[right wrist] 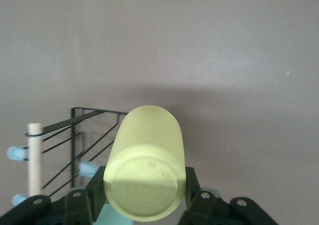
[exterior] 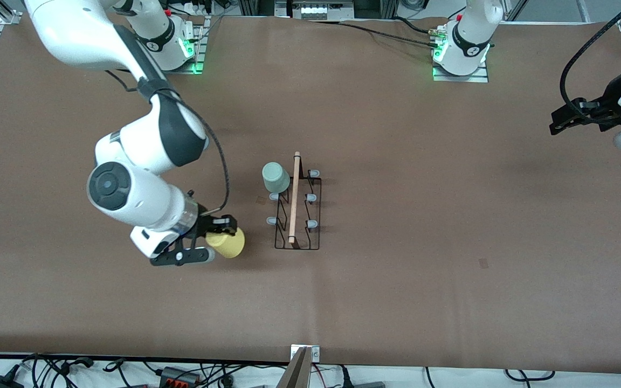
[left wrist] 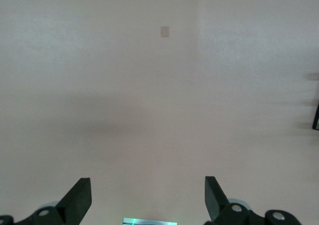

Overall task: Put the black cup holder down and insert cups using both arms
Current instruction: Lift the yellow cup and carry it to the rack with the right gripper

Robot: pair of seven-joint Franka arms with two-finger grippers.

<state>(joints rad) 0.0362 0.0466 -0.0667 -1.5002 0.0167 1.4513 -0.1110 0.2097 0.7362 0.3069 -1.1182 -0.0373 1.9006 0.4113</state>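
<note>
1. Beside the black cup holder (exterior: pixel 297 207), toward the right arm's end, right tool (exterior: pixel 223 233) pinches the yellow cup (exterior: pixel 228 242), held upside down.
2. Aim its mouth at a free peg (exterior: pixel 271 221), slide w/o nudging the green cup (exterior: pixel 275 178).
3. Left tool (left wrist: pixel 147 197) waits, spread, over bare surface (exterior: pixel 450 269).

cup (exterior: pixel 275 177) on cup holder (exterior: pixel 297 207) peg | second cup (exterior: pixel 226 242) beside holder

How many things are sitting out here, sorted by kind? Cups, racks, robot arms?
Cups: 2 (a pale green cup on the black cup holder, a yellow cup gripped in the right claw)
Black cup holder: 1
Robot arms: 2 (the left claw waits open over bare table)
Total: 5
</note>
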